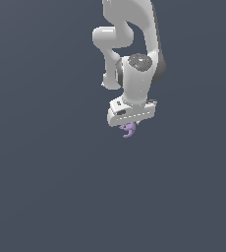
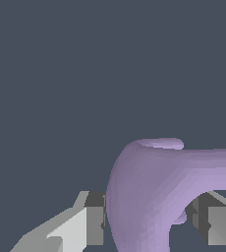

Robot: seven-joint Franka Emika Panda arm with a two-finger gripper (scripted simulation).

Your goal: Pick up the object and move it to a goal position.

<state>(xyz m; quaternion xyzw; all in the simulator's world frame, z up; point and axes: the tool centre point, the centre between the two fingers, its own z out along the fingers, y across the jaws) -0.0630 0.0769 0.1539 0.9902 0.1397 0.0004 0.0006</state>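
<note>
The white arm (image 1: 134,59) is reaching down from twelve o'clock, and its gripper (image 1: 129,127) is pinching the light-purple object (image 1: 129,130), which is curling out at six o'clock beneath it. Up close, the fingers (image 2: 94,219) are pressing either side of the hooked piece (image 2: 149,192).

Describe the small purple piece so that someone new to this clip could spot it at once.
Find the white robot arm reaching down from the top of the exterior view. At its lower end is the gripper, and the purple piece sits between its fingers. It is the only coloured thing, tiny and curled like a hook.
</note>
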